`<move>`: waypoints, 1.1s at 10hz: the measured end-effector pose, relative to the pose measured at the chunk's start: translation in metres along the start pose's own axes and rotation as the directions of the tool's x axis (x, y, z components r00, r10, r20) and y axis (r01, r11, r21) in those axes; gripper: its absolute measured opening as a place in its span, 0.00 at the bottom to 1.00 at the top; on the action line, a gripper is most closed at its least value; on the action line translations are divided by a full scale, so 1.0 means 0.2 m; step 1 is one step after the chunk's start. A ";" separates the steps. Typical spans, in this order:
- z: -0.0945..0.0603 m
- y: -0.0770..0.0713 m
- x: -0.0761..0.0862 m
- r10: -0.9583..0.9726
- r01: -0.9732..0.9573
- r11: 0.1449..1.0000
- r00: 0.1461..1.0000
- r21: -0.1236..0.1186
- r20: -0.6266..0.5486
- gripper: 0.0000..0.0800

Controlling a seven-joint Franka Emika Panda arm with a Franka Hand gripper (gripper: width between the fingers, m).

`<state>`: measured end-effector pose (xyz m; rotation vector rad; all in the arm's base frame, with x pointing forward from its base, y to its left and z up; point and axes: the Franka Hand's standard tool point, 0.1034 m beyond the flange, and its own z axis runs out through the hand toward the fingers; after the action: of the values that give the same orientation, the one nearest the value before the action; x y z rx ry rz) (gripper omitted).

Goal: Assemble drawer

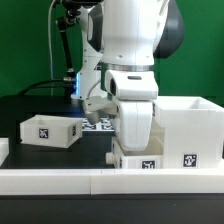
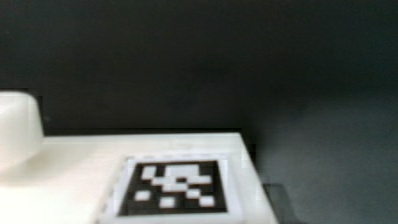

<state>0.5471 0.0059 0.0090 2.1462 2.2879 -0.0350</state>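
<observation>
Going across the exterior view from its left: one small open-topped white plastic tray [image 1: 50, 130] sits alone on the black table [image 1: 40, 105], well apart from the rest, so I'd guess it's parked for later. In the middle, the arm's two-finger gripper [image 1: 130, 138] hangs low over a second white tagged tray [image 1: 140, 163]. The arm's bulk hides the fingers, so I can't tell if they're spread or pinching. On the right, the tall white boxy shell [image 1: 190, 125] stands partly around that tray. Both sit near the long low white rail [image 1: 60, 180], probably as a backstop. The tray under the gripper is already partly in the shell.
</observation>
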 end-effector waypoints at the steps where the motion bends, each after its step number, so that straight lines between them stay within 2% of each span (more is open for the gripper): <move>1: 0.00 0.00 0.00 0.002 -0.002 1.000 1.000 0.000 0.000 0.05; 3: 0.00 0.00 -0.01 0.007 -0.007 1.000 1.000 0.002 0.000 0.05; 4: -0.01 0.01 -0.03 0.016 -0.016 1.000 1.000 -0.001 0.000 0.16; 5: -0.01 0.01 -0.03 0.018 -0.018 1.000 1.000 -0.002 0.000 0.33; 6: -0.01 0.01 -0.03 0.018 -0.018 1.000 1.000 -0.003 0.000 0.55; 7: -0.02 0.01 -0.03 0.021 -0.021 1.000 1.000 -0.004 0.001 0.55; 8: -0.04 0.02 -0.03 0.034 -0.034 0.999 0.999 -0.010 0.002 0.71; 9: -0.08 0.03 -0.02 0.049 -0.049 0.999 0.999 -0.014 0.004 0.71; 10: -0.13 0.04 -0.01 0.053 -0.053 0.998 0.999 -0.018 0.007 0.79; 11: -0.18 0.06 -0.02 0.055 -0.055 0.998 0.998 -0.025 0.009 0.81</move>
<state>0.5595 0.0043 0.0444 2.1901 2.2111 -0.0171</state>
